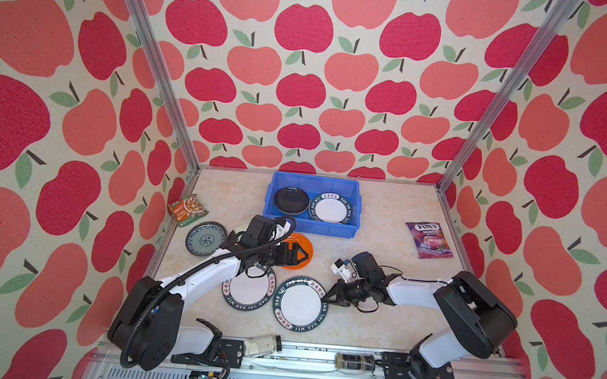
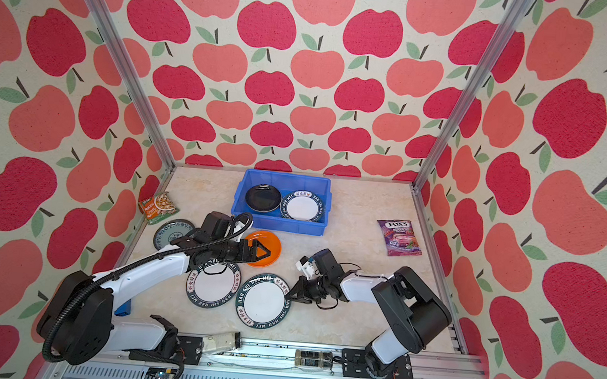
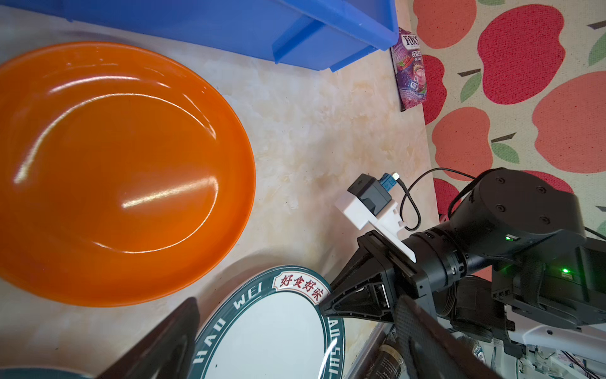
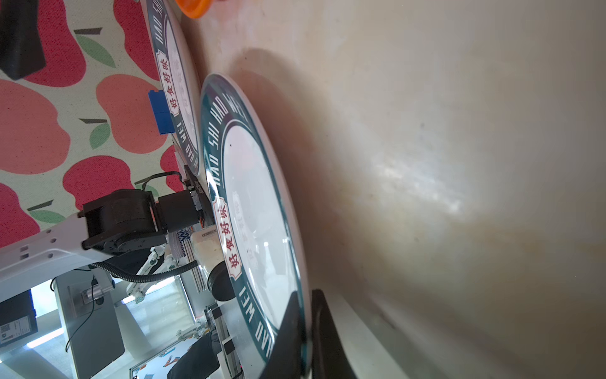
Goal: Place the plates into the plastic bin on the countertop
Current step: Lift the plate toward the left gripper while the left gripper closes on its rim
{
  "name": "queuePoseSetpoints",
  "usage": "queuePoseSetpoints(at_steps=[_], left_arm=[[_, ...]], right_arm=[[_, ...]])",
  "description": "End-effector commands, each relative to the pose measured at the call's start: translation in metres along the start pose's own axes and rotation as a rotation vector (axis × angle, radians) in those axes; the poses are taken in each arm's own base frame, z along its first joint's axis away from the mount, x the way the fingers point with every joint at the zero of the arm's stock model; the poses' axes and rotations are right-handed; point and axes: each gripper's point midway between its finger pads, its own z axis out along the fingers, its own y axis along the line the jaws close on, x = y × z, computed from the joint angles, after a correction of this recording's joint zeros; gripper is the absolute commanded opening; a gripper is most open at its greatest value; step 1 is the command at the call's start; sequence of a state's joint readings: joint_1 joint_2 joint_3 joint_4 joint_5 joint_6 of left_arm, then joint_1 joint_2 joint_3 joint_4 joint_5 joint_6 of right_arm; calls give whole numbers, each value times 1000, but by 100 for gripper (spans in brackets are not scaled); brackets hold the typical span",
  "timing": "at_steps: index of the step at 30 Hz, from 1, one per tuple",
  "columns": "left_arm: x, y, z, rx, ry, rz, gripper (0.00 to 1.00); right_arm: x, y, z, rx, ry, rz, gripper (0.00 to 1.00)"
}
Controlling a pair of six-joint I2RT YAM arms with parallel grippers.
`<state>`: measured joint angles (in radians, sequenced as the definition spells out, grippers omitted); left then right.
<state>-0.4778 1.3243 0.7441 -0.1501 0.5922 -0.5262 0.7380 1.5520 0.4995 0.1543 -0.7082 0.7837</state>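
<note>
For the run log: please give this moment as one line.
left gripper: open, over orange plate | right gripper: shut on front lettered plate | bin: black plate, lettered plate

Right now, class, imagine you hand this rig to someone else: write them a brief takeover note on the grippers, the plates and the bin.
Left gripper: open, over the orange plate, holding nothing.
Right gripper: shut on the rim of the nearest green-rimmed plate.
Done: black plate and one green-rimmed plate lie in the bin.
Still to do: the held plate, plus three on the countertop: orange plate, second green-rimmed plate, blue-patterned plate.
</note>
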Motion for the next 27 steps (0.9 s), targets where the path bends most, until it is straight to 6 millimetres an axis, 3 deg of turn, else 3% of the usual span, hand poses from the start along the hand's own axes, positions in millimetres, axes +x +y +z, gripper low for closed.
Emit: queuePoseSetpoints(at_steps=[1, 6, 9, 18, 23, 27], left_arm=[[-9, -7, 0, 27, -9, 15, 95], [-16, -13, -3, 34, -13, 40, 95], [-25, -17, -6, 48, -29, 61, 95], [-56, -20, -14, 101, -117, 37, 94], [-75, -19, -18, 134, -157, 11, 92], [-86, -17, -17, 159, -159, -1, 82]], right_arm=[[17, -12, -6, 52, 24, 28, 0], [35, 15, -31, -21, 94, -34, 0], [31, 24, -57, -30, 95, -47, 0], [-60, 56, -127, -35, -259, -37, 0], [-94, 65, -142, -19, -349, -36, 0], [-118, 74, -150, -39, -391, -44, 0]])
